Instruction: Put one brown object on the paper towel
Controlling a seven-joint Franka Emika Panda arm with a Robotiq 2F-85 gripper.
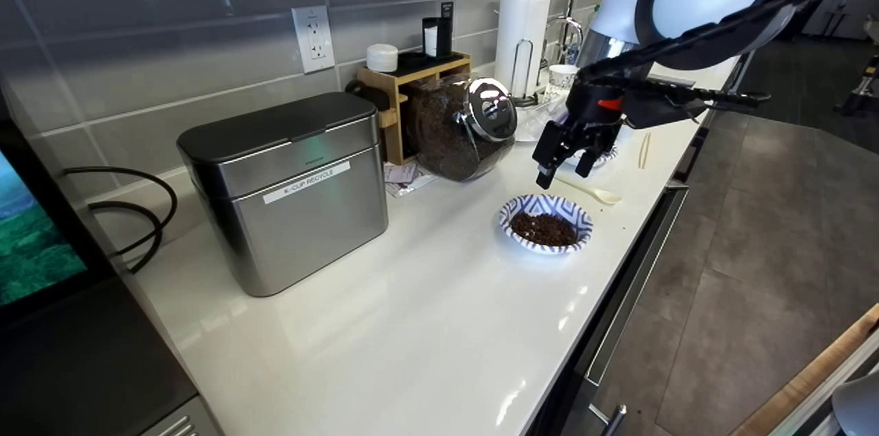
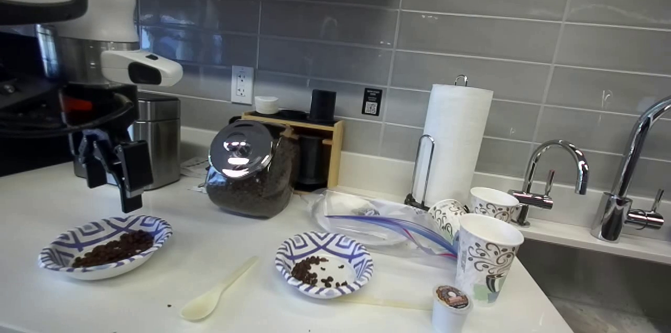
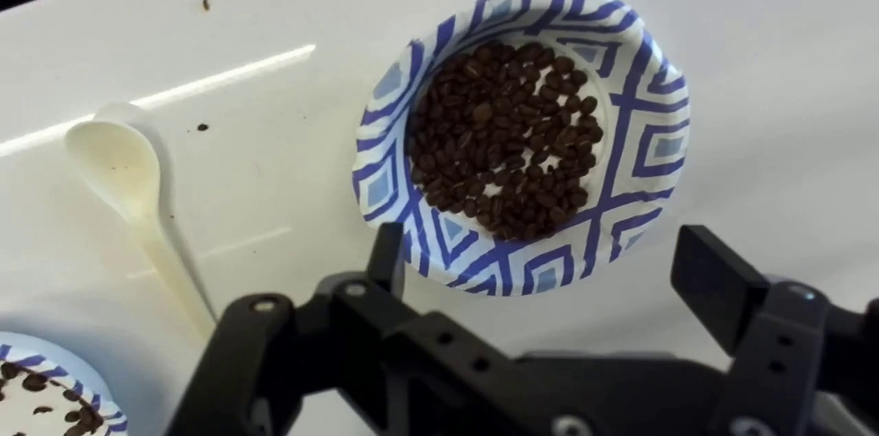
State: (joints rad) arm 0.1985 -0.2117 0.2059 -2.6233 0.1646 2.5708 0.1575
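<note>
Hanging above and apart from the patterned bowl (image 3: 649, 127) of brown beans (image 3: 481, 141), the pincer (image 3: 548, 266) gapes wide.

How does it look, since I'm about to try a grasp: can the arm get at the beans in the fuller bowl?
Probably yes: the open gripper hangs higher than the fuller bowl, which is uncovered, and nothing visible blocks the beans. Its raised rim might hinder the fingers.

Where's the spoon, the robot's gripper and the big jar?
Spoon (image 3: 146, 220): wrist view, where scoop meets handle.
Gripper (image 3: 541, 254): wrist view, midway between its fingertips.
Jar (image 2: 260, 190): in an exterior view, clear side below the lid.
</note>
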